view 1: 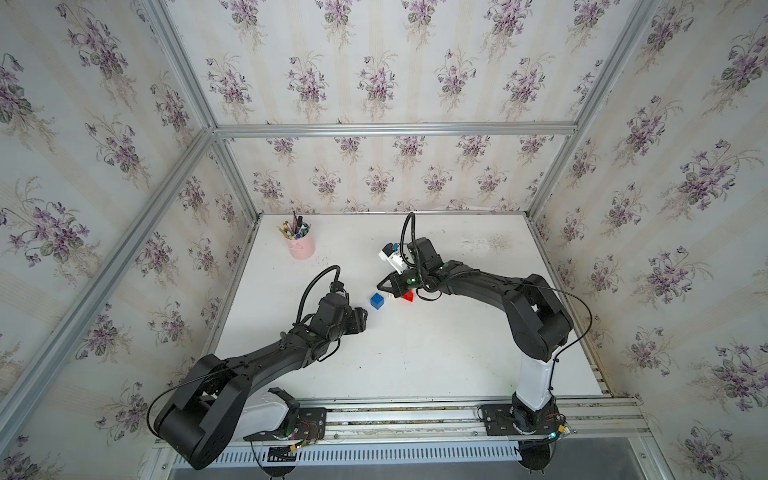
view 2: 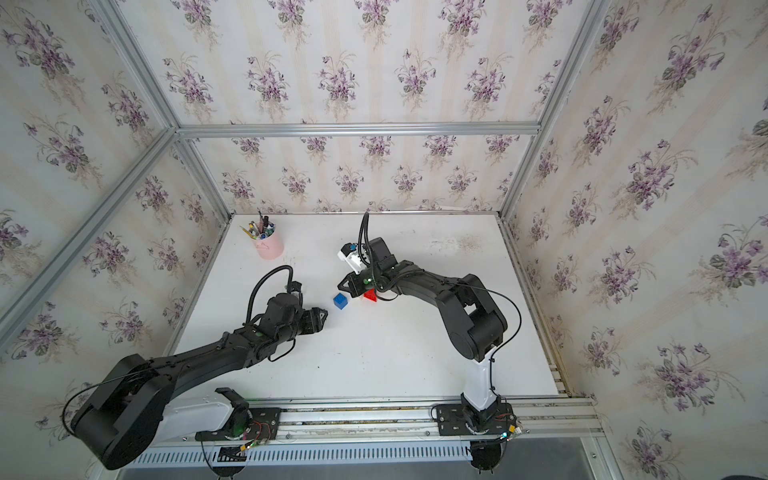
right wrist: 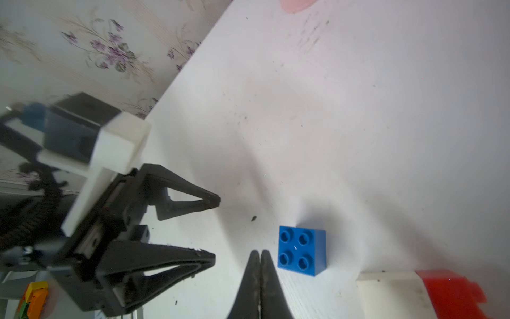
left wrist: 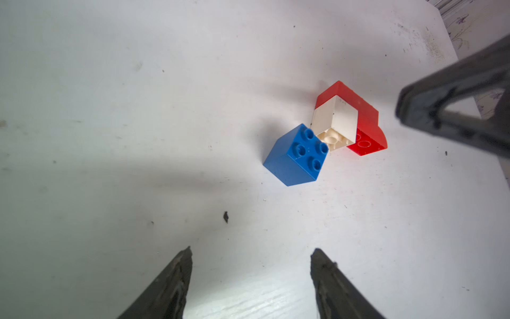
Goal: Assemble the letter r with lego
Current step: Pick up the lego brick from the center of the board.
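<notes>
Bricks aren't all joined up yet. The blue square studded plastic brick (left wrist: 296, 156) sits upright near the middle of the white surface (view 1: 415, 353), studs facing up, near the hollow underside of the white plastic brick (left wrist: 335, 118). The two don't touch, though the left wrist view doesn't quite show the gap. The white one is stuck to the red plastic bricks (left wrist: 367, 129) behind it, and those form a stepped red piece lying on its side.

The left claw (left wrist: 251, 256) is spread wide open with nothing in it, pointing at the blue brick from a short way off. The right claw (right wrist: 259, 254) is pinched fully closed and also empty, with its tips just beside the blue brick; in both top views it hangs over the white and red cluster and hides most of the white one.

A pink cup of pens (view 1: 302, 245) stands well apart, near the far left corner.
</notes>
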You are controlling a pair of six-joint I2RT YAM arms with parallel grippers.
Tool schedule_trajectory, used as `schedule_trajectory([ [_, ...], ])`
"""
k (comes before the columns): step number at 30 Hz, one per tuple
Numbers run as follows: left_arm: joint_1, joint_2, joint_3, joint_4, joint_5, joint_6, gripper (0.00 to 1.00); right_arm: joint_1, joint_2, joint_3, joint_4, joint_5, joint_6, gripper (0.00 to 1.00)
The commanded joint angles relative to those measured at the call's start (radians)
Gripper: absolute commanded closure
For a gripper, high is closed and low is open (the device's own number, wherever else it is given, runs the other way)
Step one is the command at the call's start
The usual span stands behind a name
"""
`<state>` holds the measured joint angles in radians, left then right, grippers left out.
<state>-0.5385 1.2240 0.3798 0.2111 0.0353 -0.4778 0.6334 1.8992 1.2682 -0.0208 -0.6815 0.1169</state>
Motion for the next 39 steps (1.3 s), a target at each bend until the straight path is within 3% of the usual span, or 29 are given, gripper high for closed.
schedule_trajectory([
  [1, -0.063, -0.034, -0.067, 0.227, -0.144, 0.195, 0.27, -0.037, -0.025, -0.004, 0.054, -0.105, 0.046, 1.00],
  [5, -0.165, -0.036, -0.097, 0.328, -0.258, 0.397, 0.24, -0.081, -0.051, -0.031, 0.095, -0.137, 0.076, 1.00],
  [8, -0.198, 0.033, -0.103, 0.409, -0.331, 0.457, 0.22, -0.123, -0.064, -0.038, 0.092, -0.138, 0.069, 1.00],
  [18, -0.201, 0.427, -0.056, 0.799, -0.312, 0.477, 0.20, -0.133, -0.097, -0.043, 0.047, -0.109, 0.018, 1.00],
  [21, -0.201, 0.510, -0.030, 0.844, -0.305, 0.478, 0.20, -0.144, -0.091, -0.042, 0.030, -0.096, 0.007, 1.00],
  [32, -0.187, 0.605, 0.010, 0.907, -0.290, 0.473, 0.24, -0.178, -0.073, -0.061, 0.056, -0.124, 0.012, 1.00],
  [39, -0.169, 0.626, 0.018, 0.909, -0.255, 0.451, 0.43, -0.177, -0.060, -0.062, 0.055, -0.134, 0.010, 1.00],
])
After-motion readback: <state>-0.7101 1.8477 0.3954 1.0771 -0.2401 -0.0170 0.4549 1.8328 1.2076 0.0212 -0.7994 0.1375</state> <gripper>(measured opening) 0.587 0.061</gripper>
